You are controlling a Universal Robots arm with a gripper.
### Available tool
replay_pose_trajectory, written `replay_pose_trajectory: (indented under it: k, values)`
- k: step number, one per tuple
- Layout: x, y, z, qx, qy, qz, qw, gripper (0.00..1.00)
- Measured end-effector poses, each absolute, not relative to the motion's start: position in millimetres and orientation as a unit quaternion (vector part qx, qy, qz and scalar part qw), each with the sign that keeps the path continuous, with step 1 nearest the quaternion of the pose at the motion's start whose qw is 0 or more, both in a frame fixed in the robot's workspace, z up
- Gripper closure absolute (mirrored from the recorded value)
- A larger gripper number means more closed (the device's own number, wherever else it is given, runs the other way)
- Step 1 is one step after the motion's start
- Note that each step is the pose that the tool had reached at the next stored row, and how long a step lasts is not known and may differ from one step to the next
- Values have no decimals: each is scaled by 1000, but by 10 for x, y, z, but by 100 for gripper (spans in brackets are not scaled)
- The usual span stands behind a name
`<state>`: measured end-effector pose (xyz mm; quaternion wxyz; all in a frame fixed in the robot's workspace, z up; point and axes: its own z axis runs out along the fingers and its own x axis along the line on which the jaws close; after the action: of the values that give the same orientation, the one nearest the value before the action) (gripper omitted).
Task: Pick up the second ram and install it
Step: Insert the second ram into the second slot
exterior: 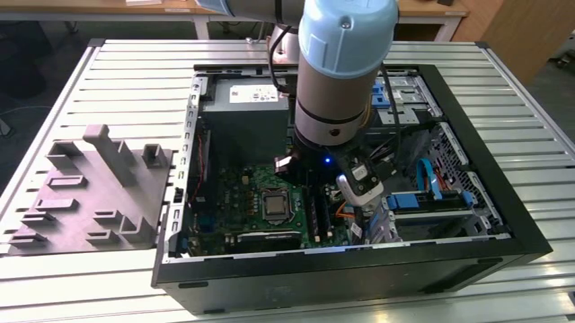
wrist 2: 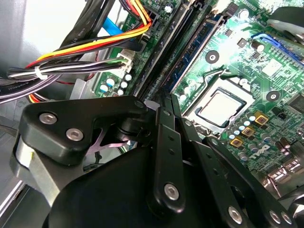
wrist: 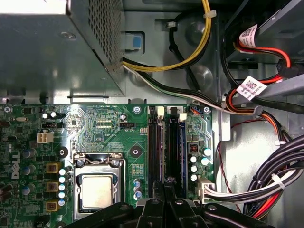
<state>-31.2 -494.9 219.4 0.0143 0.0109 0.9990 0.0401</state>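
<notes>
Install step, I judge; my gripper (wrist: 164, 186) pinches narrow on the second ram (wrist: 164, 154), at the slots (wrist: 153, 152) three o'clock of the processor (exterior: 272, 202) in the exterior view; seating wants straight, even pressure.

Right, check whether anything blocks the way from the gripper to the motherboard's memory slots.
Nothing visible does. In the first wrist view the gripper sits right at one end of the memory slots, with nothing between them. The cable bundle lies beside the board, clear of the slots.
</notes>
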Motion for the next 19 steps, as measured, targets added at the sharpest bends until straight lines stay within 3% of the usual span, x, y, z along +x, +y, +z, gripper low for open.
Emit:
replay_pose_trajectory:
  k: [16, 18, 19]
  values:
    - [-312, -4949, 2250, 11, 999, 32, 14, 88]
    - [-312, -4950, 2251, 11, 999, 32, 14, 87]
    - [-312, -4950, 2251, 11, 999, 32, 14, 82]
